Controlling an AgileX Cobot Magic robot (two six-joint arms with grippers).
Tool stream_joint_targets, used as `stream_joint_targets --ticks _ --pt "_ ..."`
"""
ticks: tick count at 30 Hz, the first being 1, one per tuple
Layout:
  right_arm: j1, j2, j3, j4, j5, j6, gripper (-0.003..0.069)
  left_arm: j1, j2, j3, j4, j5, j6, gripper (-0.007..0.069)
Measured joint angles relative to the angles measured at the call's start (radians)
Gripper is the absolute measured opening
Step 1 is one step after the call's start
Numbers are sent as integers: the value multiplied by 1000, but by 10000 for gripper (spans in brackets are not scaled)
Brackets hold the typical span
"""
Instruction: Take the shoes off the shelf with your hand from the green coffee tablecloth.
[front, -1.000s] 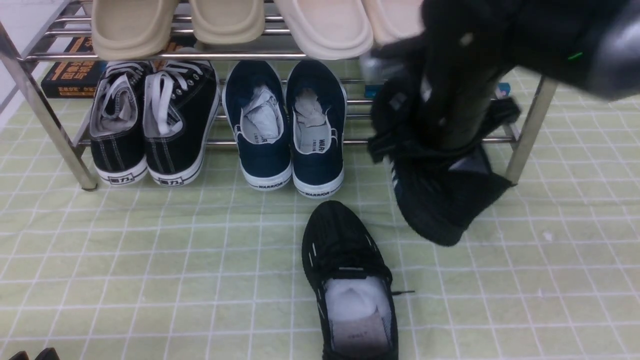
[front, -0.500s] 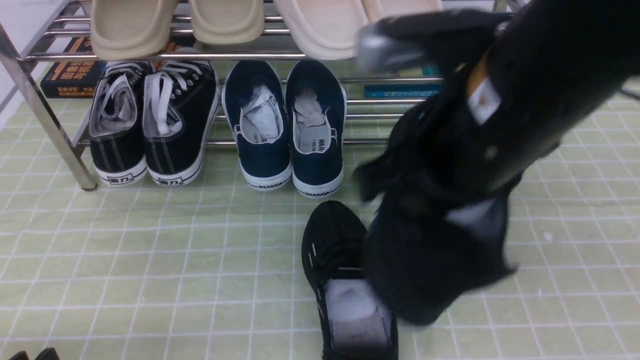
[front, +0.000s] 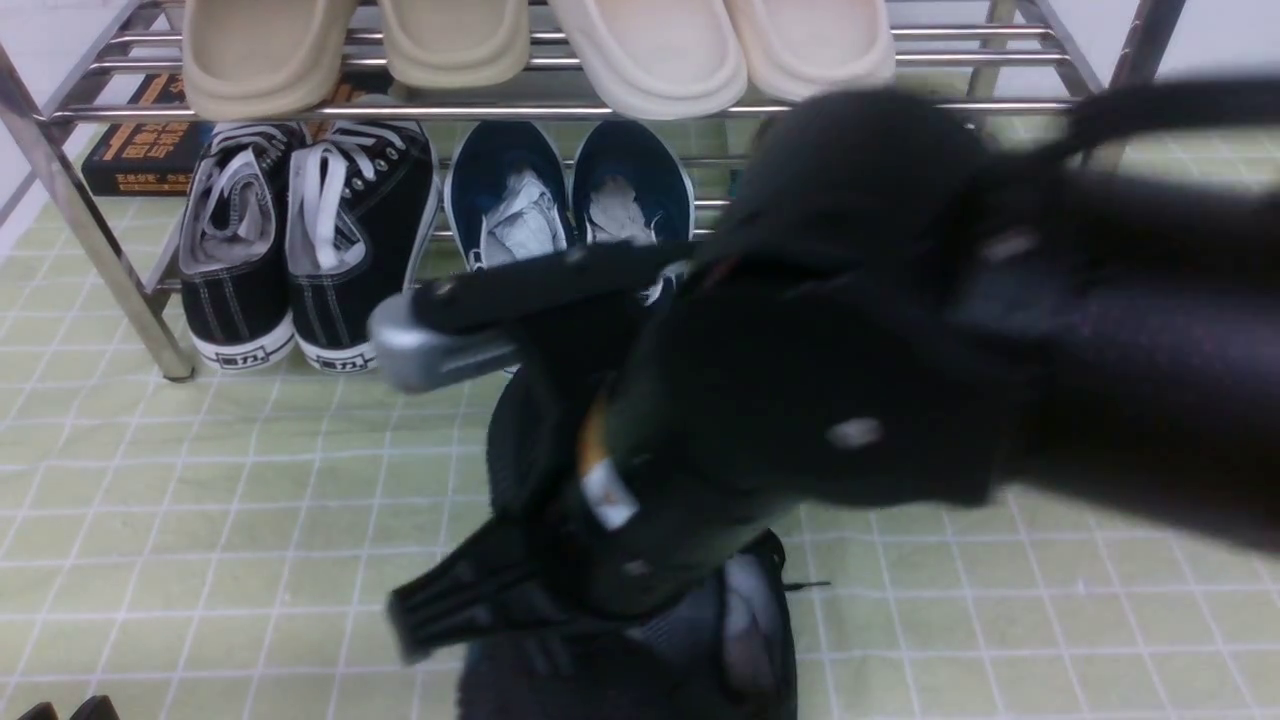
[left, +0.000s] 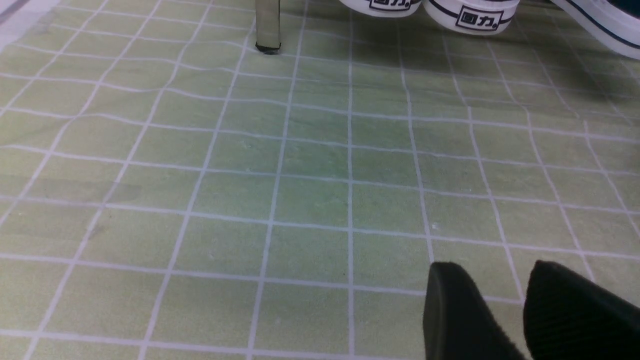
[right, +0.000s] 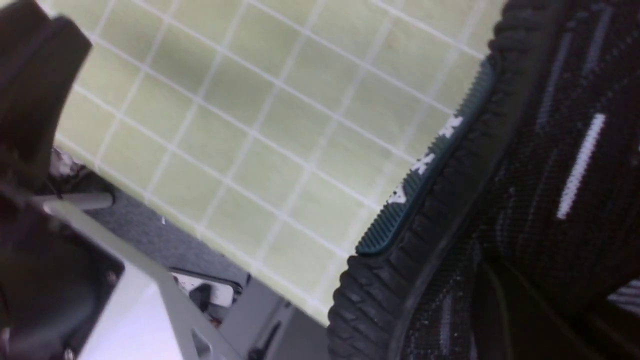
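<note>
Front view: the right gripper (front: 590, 560) has swung in the last second from the right end of the shelf (front: 95, 235) down and across toward the near cloth. The arm is blurred, so it is moving. The carried knit shoe (front: 545, 685) came with it and is now clear of the rack, which stands well behind the gripper. Its mate (front: 748, 612) lies on the green tablecloth (front: 200, 500), just beside and partly under the gripper, with paper stuffing showing. Judgement: both shoes are off the shelf, and only set-down and release remain. The fingertips are hidden by the wrist.

Left wrist view: the left gripper (left: 505, 290) sits low over bare cloth with its fingers slightly parted and nothing between them. White shoe heels (left: 470, 12) sit far ahead of it.

Right wrist view: the carried shoe's ribbed sole and dashed knit sit right against the gripper. The shoe appears lifted, with the cloth's near hem below. The jaws are out of frame but clenched, by my reading pinching the shoe.
</note>
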Motion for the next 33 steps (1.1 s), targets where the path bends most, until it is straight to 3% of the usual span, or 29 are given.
stream_joint_targets --ticks 12,22,33 --pt "0 132 0 -26 -161 -3 10 0 0 0 0 0 0 242" --pt "7 174 0 -122 -156 -4 15 0 0 0 0 0 0 242" --pt "11 218 0 -139 -169 -4 29 0 0 0 0 0 0 242"
